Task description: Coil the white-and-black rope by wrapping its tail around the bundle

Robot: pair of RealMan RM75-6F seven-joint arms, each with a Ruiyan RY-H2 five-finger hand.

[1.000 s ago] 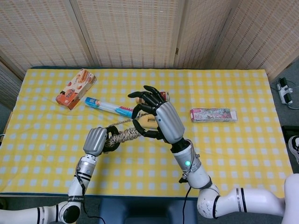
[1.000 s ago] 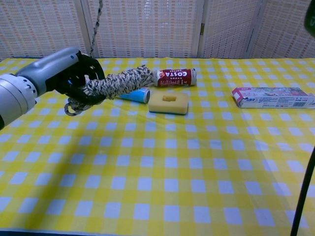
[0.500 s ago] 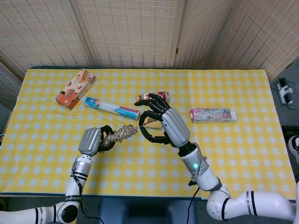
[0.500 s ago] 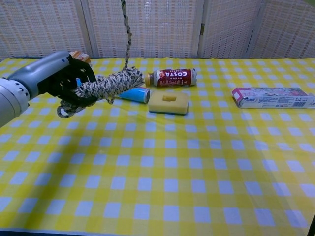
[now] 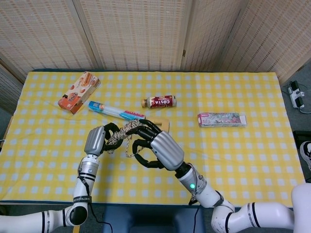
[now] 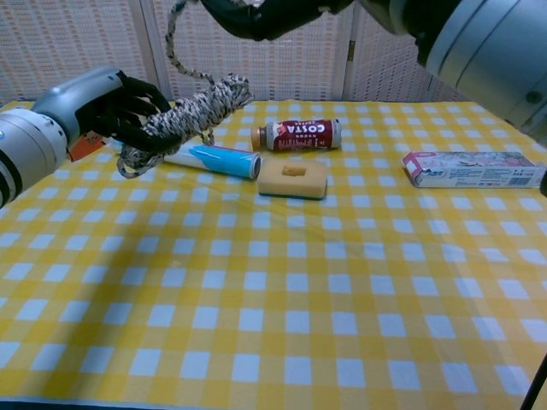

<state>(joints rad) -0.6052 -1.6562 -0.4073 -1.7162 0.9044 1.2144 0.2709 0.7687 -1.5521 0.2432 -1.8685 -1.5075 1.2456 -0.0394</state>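
My left hand point(image 5: 96, 141) grips one end of the white-and-black rope bundle point(image 5: 122, 133) and holds it above the table, tilted up to the right. In the chest view the left hand point(image 6: 96, 106) and the bundle point(image 6: 186, 114) show at upper left. The rope's tail point(image 6: 173, 41) curves up from the bundle to my right hand point(image 6: 261, 14) at the top edge. From the head, my right hand point(image 5: 156, 147) hovers just right of the bundle's free end, its fingers curled around the tail, which hangs in a small loop point(image 5: 128, 147).
A blue-and-white tube point(image 6: 214, 160), a yellow sponge point(image 6: 293, 178) and a Costa can point(image 6: 297, 134) lie behind the bundle. A pink flat box point(image 5: 221, 119) lies to the right, an orange snack box point(image 5: 78, 91) at the far left.
The right hand has dropped down and back toward me, close to the bundle's free end, carrying the tail over it. The left hand has turned the bundle more upright.
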